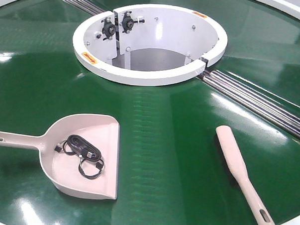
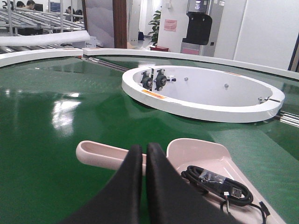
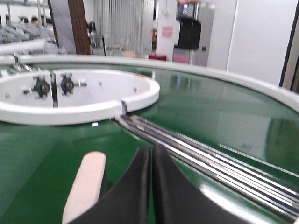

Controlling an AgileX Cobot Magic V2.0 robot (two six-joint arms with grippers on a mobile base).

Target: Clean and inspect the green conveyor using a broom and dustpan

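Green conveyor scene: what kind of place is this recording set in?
Probably an industrial or logistics test hall: a ring-shaped green conveyor with metal rollers around a white hub, and roller racks behind.

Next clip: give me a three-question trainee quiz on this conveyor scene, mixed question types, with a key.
1. True or false: the dustpan is empty.
2. What lies on the green conveyor to the right of the dustpan in the front view?
A. a cloth
B. the broom
C. a bottle
3. Fill in: in both wrist views, the fingers of the left gripper and the right gripper are ____.

Key
1. False: a coiled black cable lies in it.
2. B
3. Shut, holding nothing.
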